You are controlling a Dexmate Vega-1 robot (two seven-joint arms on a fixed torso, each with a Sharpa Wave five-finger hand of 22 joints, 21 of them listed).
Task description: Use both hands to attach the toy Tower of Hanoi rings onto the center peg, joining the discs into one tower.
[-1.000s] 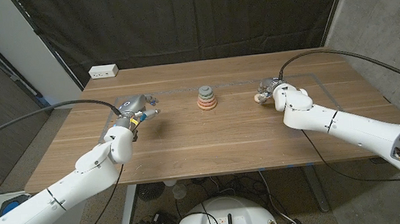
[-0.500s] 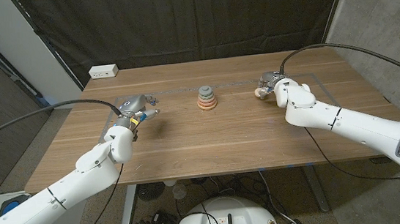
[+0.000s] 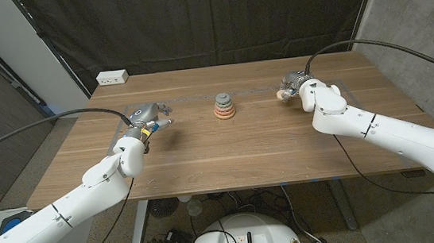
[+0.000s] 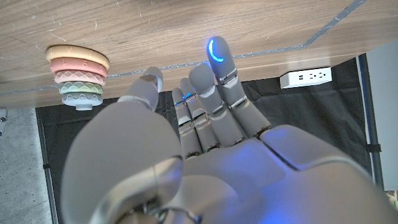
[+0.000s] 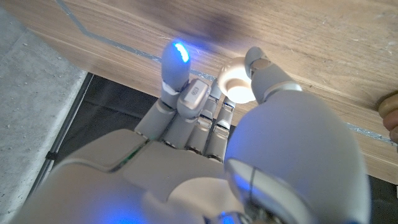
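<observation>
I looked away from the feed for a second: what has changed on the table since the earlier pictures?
The right hand has risen a little, almost straight up off the table, carrying the cream ring it pinches. The left hand stayed put, holding nothing, and the ring tower stands unchanged at the middle of the table.

Place: a robot test lab or studio.
Backdrop: black curtain (image 3: pixel 191 20) hung behind the wooden bench (image 3: pixel 228 148).
Walls: bare grey concrete (image 3: pixel 419 22) on one side.
Fittings: white power strip (image 3: pixel 112 78) on the bench's far corner; loose cables (image 3: pixel 173 241) on the floor below.
</observation>
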